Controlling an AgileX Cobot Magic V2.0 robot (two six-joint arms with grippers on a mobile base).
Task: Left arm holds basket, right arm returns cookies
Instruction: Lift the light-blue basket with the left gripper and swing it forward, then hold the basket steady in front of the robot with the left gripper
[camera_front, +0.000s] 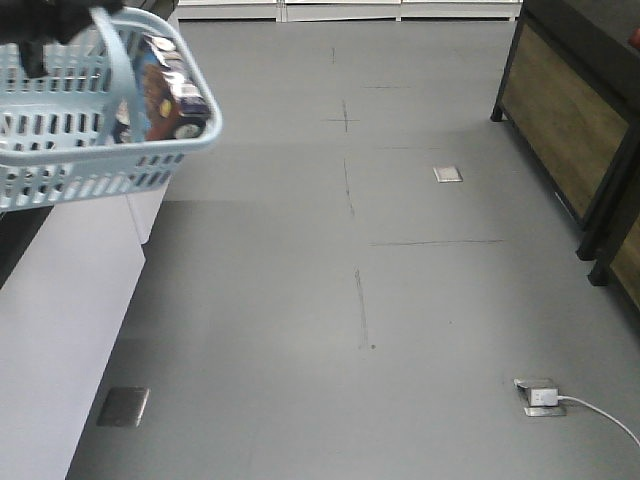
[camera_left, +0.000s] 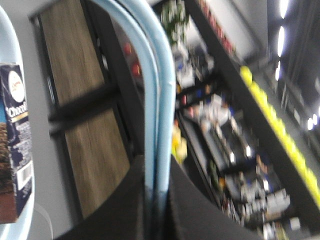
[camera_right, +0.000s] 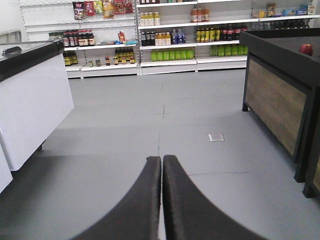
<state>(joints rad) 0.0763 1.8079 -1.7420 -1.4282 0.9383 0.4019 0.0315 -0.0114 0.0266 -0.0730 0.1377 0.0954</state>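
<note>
One cookie box matters here. It sits inside the basket, which hangs clear of the floor in the upper left of the front view. The navy box leans against the basket's right-hand wall. Its long axis runs from upper left down to lower right in that frame, with its upper end near the rim.

In the left wrist view the box shows at the left edge, its long axis running up and down the frame. The pale blue handle comes down the middle into the left fingers, which pinch it from either side. The left arm is only a dark shape in the top left corner of the front view.

The right fingers are pressed together with nothing between them. They point along the grey floor toward the far shelves. Neither basket nor box appears in that view, and the right arm does not show in the front view.

Since the basket hangs over the white cabinet, which is also at the left of the right wrist view, the box probably lies to the left of where the right fingers point. They would likely need to swing left, spread, and come in through the basket's open top. How far apart they are cannot be told.
</note>
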